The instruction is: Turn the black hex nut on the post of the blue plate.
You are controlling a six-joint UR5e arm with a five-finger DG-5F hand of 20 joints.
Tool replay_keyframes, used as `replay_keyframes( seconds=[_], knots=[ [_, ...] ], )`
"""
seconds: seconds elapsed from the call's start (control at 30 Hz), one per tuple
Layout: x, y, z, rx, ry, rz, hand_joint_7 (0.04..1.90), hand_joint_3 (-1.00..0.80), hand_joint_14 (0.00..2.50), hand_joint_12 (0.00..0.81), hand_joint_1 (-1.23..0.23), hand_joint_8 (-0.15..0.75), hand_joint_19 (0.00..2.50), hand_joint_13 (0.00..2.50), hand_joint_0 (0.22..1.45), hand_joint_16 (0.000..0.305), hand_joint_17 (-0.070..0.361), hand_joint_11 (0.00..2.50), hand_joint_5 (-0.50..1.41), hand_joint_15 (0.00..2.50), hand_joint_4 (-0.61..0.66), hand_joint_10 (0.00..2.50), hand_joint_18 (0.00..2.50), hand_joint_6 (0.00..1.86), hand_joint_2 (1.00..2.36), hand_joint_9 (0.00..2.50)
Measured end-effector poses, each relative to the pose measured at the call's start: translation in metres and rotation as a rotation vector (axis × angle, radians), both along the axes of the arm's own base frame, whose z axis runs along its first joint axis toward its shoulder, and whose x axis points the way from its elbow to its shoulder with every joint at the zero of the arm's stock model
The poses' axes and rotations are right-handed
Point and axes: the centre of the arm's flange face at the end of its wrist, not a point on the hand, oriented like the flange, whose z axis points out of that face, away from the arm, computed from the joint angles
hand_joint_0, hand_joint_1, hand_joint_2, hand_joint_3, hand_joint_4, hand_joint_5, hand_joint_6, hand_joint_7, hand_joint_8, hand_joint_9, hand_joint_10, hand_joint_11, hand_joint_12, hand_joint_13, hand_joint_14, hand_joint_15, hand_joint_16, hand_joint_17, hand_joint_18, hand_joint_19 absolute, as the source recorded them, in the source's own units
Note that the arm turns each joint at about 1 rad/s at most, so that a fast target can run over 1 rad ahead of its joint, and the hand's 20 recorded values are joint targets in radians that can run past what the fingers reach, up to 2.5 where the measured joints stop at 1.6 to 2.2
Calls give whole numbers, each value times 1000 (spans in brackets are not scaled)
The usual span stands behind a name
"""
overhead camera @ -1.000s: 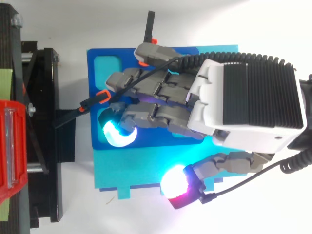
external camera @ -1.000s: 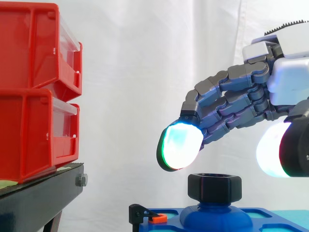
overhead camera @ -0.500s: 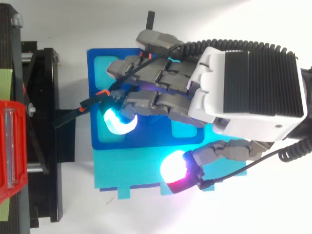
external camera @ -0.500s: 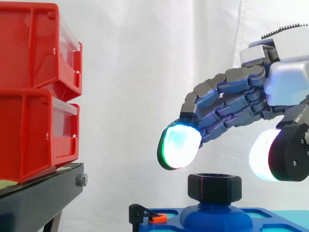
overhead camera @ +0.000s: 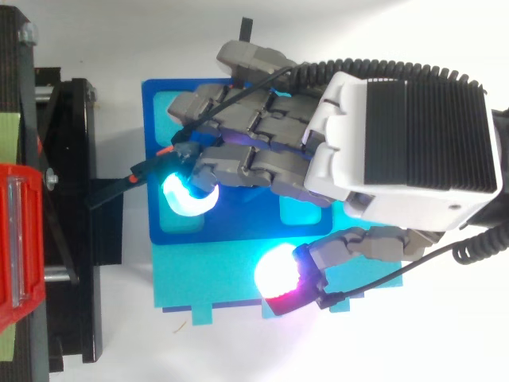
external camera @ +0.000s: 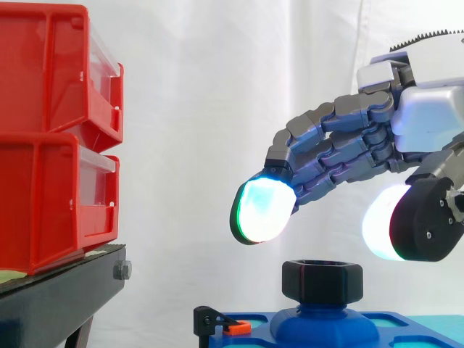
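The black hex nut (external camera: 322, 281) sits on the rounded blue post (external camera: 323, 322) of the blue plate (overhead camera: 156, 131). My hand (external camera: 341, 156) hovers above the nut without touching it. Its fingers (external camera: 262, 212) reach out left, gently bent, and the glowing thumb pad (external camera: 384, 232) hangs apart to the right of the nut. Nothing is held between them. From above, the hand (overhead camera: 406, 151) covers the post and nut, with one cyan fingertip (overhead camera: 184, 199) over the plate's left part and the thumb pad (overhead camera: 278, 274) over the lighter teal plate (overhead camera: 187, 274).
Two stacked red bins (external camera: 58, 138) stand on a black stand (external camera: 61, 301) at the left. A small black clamp with an orange tip (external camera: 221, 322) sits on the plate's left edge, and a black rod (overhead camera: 119, 187) runs from the stand to the plate.
The hand has risen slightly and shifted left above the nut. The thumb pad has swung further left toward the nut. The nut has not moved.
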Motion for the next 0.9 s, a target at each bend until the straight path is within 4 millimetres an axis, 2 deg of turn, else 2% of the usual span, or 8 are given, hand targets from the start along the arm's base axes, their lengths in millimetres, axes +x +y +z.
replay_keyframes(
  seconds=[0.33, 0.9],
  knots=[
    [7, 1, -19, 15, 15, 10, 813, -500, 0, 387, -819, 294, 0, 244, 453, 50, 113, 0, -230, 0, 208, 0, 172, 502, 1000, 256],
    [9, -3, -22, -8, 14, 11, 819, -500, 0, 393, -790, 304, 0, 247, 445, 51, 115, 0, -225, 0, 219, 0, 176, 502, 1000, 266]
  ],
)
